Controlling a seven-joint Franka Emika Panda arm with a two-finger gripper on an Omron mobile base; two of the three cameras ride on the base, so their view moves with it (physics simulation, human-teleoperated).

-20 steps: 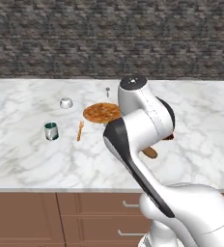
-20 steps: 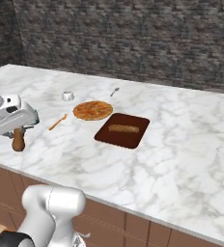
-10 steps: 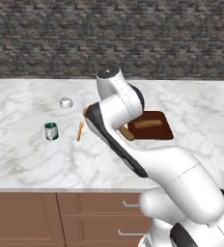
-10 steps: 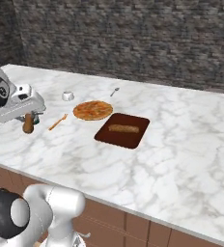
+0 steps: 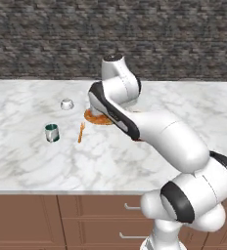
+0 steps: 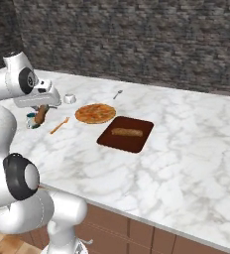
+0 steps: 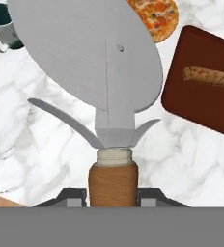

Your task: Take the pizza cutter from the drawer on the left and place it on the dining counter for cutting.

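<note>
Dining counter (image 6: 186, 149): white marble top with grey veins, spans the middle of both base views; brown drawer fronts along the lower edge. Dark stone wall (image 6: 137, 39) across the top of the frames.

Arm: in the left base view it rises from lower right and bends to the centre of the frame, covering part of the pizza. In the right base view it occupies the left edge, with the hand at upper left.

Dark brown tray (image 6: 126, 134): centre of the right base view, flat on the counter, with a bread stick (image 6: 127, 132) lying in it. Same tray at the right edge of the hand view.

Pizza (image 6: 95, 113): just left of the tray, apart from it.

Pizza cutter (image 7: 104, 77): fills the upper centre of the hand view, round grey wheel up, brown wooden handle at the bottom. In the right base view the handle hangs tilted under the hand at upper left, above the counter.

Claw (image 7: 113, 197): narrow, clamped on the wooden handle.

Green mug (image 5: 52, 132): left of the left base view, near the orange fork (image 5: 80, 132).

Small white bowl (image 5: 66, 103): above the mug.

Silver spoon (image 6: 117, 94): above the pizza, near the wall.
</note>
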